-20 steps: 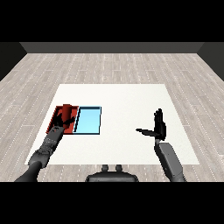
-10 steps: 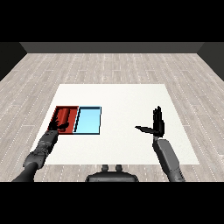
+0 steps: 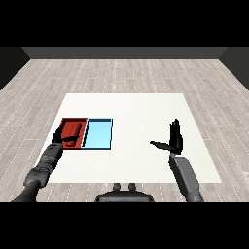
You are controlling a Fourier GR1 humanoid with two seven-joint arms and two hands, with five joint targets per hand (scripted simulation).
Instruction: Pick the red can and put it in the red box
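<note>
From my head view, the red can (image 3: 73,130) lies inside the red tray (image 3: 64,122), which sits touching the light blue tray (image 3: 98,134) on the white desk (image 3: 136,112). My left robot hand (image 3: 62,138) rests at the tray's near edge, apparently uncurled beside the can. My right robot hand (image 3: 174,140) hovers open, fingers straight, well apart.

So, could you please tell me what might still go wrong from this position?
The left hand sits at the near edge of the red tray, close to the red can lying inside; pulling back could nudge the can or shift the tray against the light blue tray. Whether the fingers have let go is unclear.
</note>
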